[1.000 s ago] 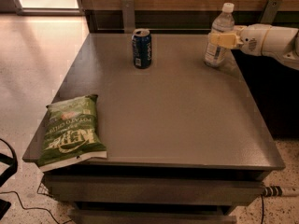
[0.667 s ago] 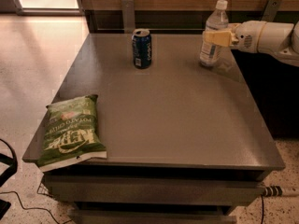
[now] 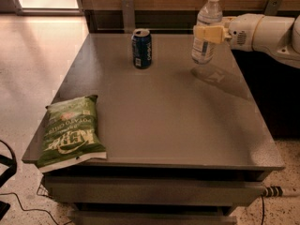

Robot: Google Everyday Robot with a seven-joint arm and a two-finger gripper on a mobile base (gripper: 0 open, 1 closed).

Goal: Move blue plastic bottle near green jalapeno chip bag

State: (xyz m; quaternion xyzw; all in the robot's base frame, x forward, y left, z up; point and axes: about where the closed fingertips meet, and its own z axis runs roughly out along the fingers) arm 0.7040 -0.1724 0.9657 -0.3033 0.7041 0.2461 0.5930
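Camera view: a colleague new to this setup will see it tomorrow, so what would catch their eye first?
First, the gripper at the far right, clamped round a tilted water bottle that seems lifted off the table. Next, the green chip bag lying flat on the near left corner, and a blue soda can standing at the far middle.

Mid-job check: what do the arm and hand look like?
The hand, at the blue plastic bottle over the far right of the table, has flat pale-yellow fingers. Behind it, the arm is smooth, rounded white casing with a round wrist joint. No cables show.
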